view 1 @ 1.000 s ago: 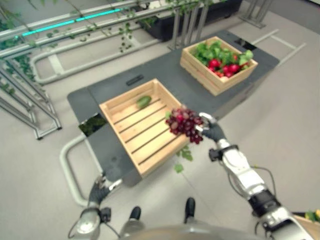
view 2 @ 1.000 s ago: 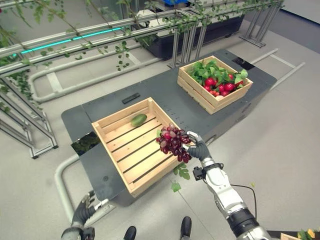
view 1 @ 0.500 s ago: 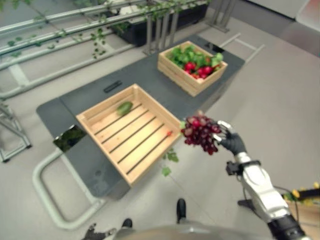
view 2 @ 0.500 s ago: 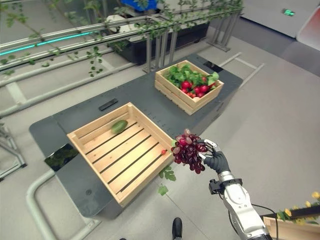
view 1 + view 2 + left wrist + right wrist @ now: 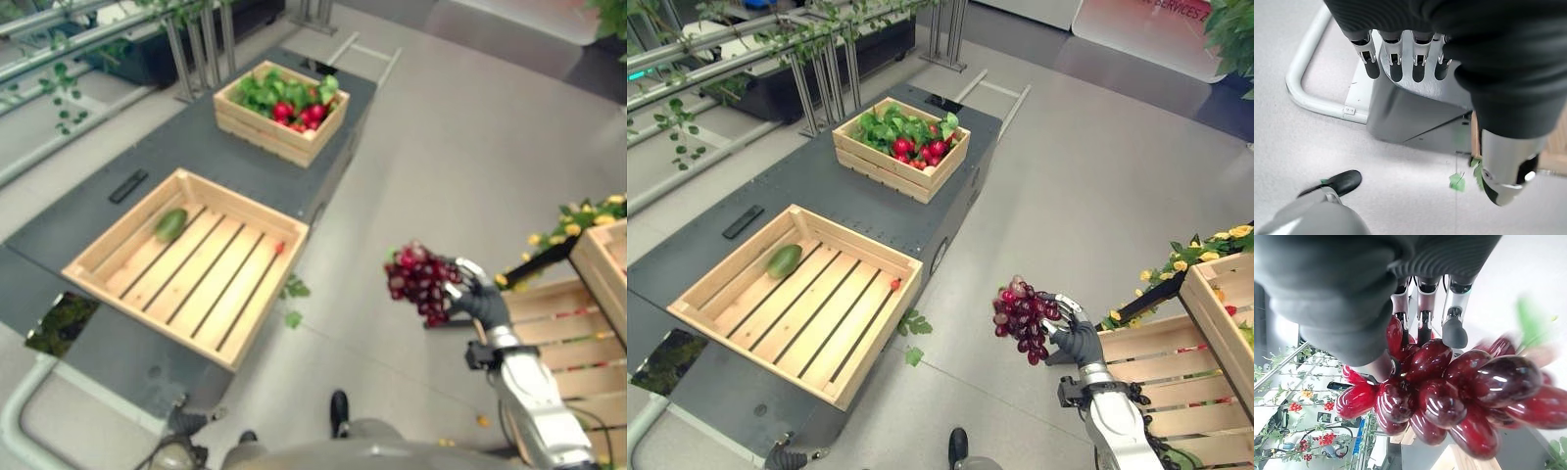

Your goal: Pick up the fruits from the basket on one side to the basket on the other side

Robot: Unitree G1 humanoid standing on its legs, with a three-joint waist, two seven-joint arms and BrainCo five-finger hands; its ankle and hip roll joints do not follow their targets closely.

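Dark grey platform (image 5: 872, 201) across the left of the head views, carrying two wooden crates. Near, large slatted crate (image 5: 798, 299) holding a green fruit (image 5: 783, 260) by its far left corner and a small red item (image 5: 894, 285) against its right wall. Far, smaller crate (image 5: 901, 147) packed with leafy greens and red fruits (image 5: 921, 147), well apart from the near crate. Flat black bar (image 5: 743, 221) lying on the platform beyond the near crate's far left side. Another slatted crate (image 5: 1161, 377) at the right edge, on the floor side, with a second box (image 5: 1220, 313) beside it, yellow flowers (image 5: 1205, 243) above. Green leaves (image 5: 913, 338) on the floor just beside the platform's near right edge. Right hand (image 5: 1076, 343) raised over the bare floor between platform and right-side crates, fingers curled round a bunch of dark red grapes (image 5: 1022, 318), clear of every crate. Left hand (image 5: 1400, 61) low by the platform's near corner, fingers straight and side by side, holding nothing.
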